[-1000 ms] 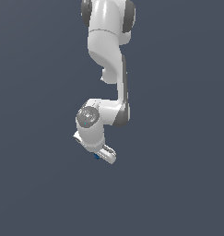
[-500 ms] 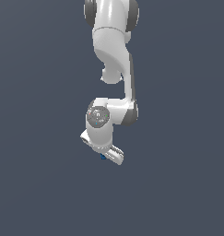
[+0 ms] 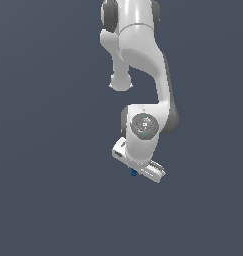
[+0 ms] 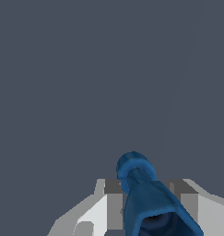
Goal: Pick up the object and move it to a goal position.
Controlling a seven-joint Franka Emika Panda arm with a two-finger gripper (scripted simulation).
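Exterior view: the white arm (image 3: 143, 70) is seen bent down over a plain grey ground, its pincer (image 3: 138, 171) pointed downward, with a blue object (image 3: 134, 173) showing just under the pincer's lower edge, toward the exterior view's left of the finger bar. In the wrist view the same object (image 4: 148, 198) is seen close up between the two grey fingers (image 4: 112, 193), a rounded blue knob at its far end and a darker hollow at its near end; the pincer is judged to be clenched on it, one finger pressed to either side, though the contact itself is partly hidden.

The step in hand is judged to be the carry toward the goal, the object appearing to be held off the ground, though this cannot be told for certain. No goal marker is visible in either view, so how much of the carry is left cannot be told. For the carry to be done well, the grip is best kept firm and steady and the wrist kept from sudden turns, since the object is large against the fingers and is held near their tips, where a jolt could let it pivot or slip. The grip is best released only once the arm is settled over the goal.
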